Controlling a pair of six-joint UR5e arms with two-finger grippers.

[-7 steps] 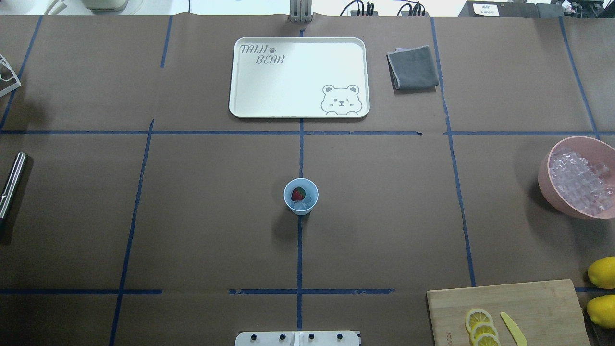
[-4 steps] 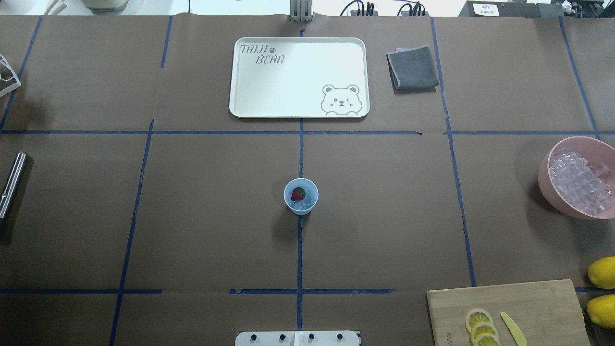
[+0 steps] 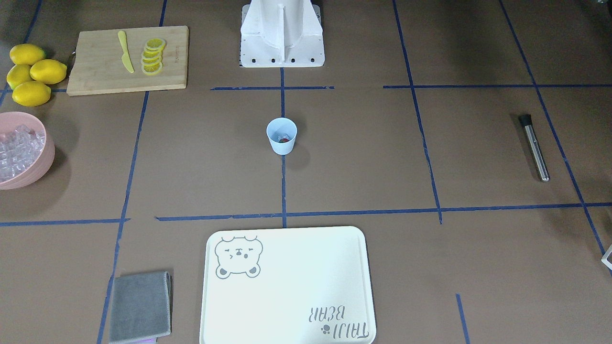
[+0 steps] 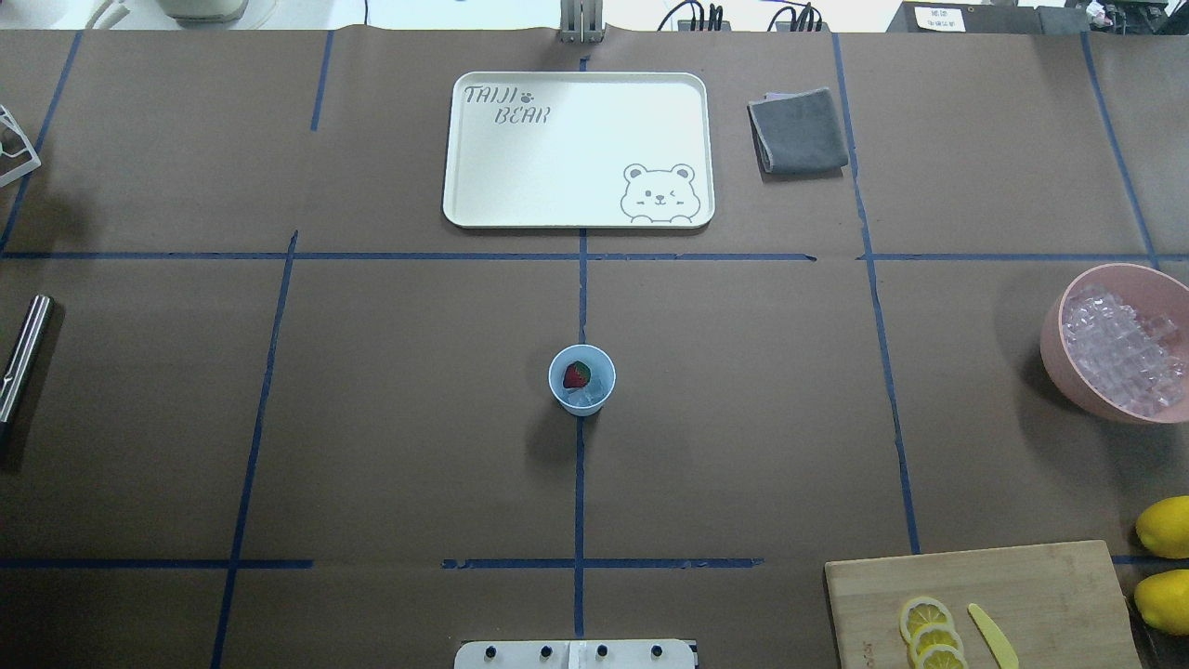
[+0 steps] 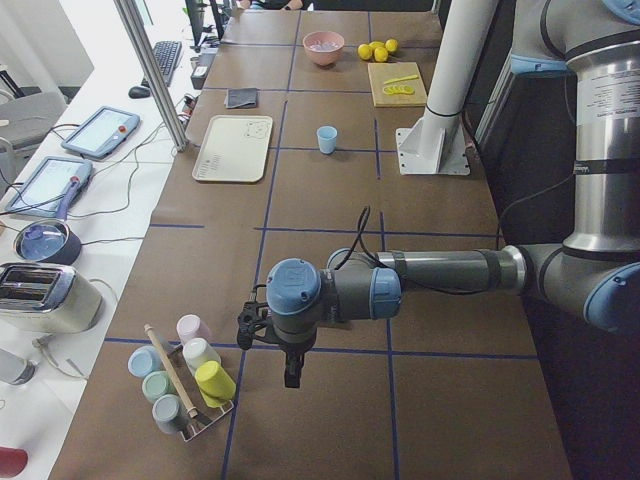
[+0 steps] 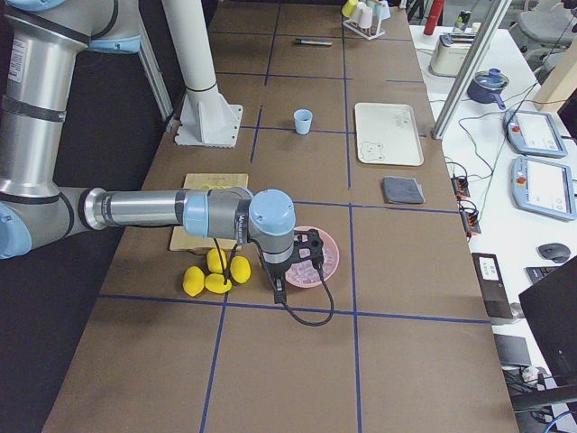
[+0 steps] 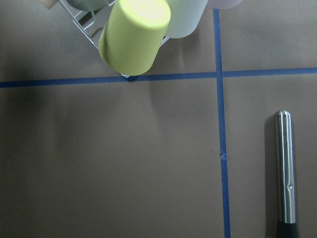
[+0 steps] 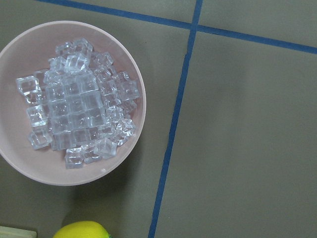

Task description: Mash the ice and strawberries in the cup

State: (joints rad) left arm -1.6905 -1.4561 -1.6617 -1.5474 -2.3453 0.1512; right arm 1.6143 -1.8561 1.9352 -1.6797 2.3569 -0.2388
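So, the cup (image 4: 581, 379) is parked mid-surface on a blue tape line, with the strawberry (image 4: 576, 375) and ice (image 4: 594, 391) seen inside. Left jaws are held near the steel rod (image 3: 534, 147), right jaws over the pink bowl (image 4: 1054, 348); how open they are can't be told.

strawberry (image 3: 285, 139) half-hidden in cup (image 3: 282, 146), pink bowl (image 3: 48, 160) cropped
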